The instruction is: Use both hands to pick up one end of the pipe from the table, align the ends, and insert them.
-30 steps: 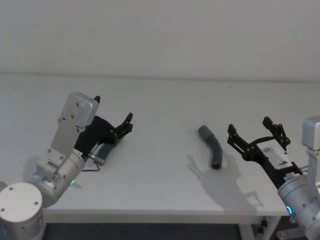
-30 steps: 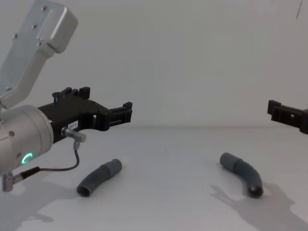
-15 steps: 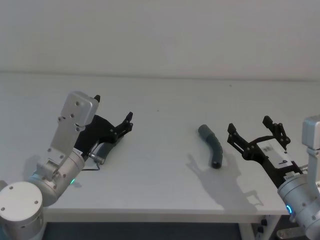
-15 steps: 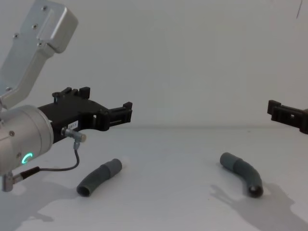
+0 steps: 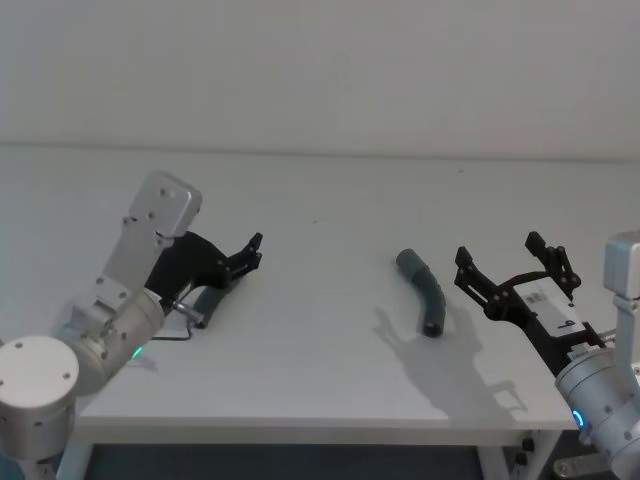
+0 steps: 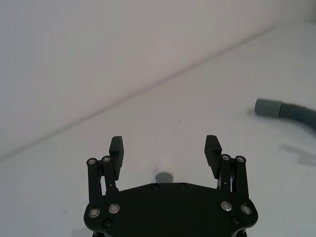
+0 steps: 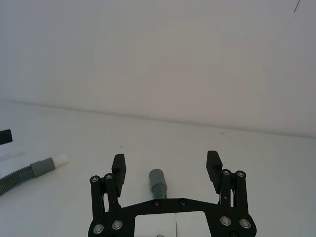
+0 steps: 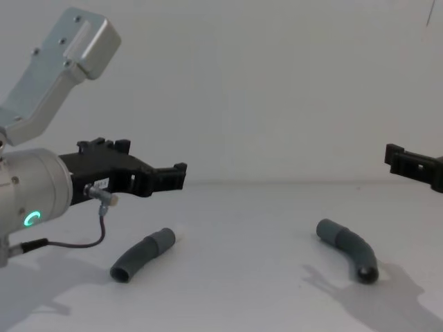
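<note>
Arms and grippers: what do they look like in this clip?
The left arm and right arm are silver cylinders; the left has a green light ring and a thin grey cable. The left gripper and right gripper are black and two-fingered, with white labels.

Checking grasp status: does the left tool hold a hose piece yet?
No, the left tool hangs empty above the ribbed hose piece, which lies on the table.

Bright, diffuse lighting, seemingly from overhead; soft grey shadows on table (image 5: 330, 250); wall (image 5: 320, 70) evenly lit.
</note>
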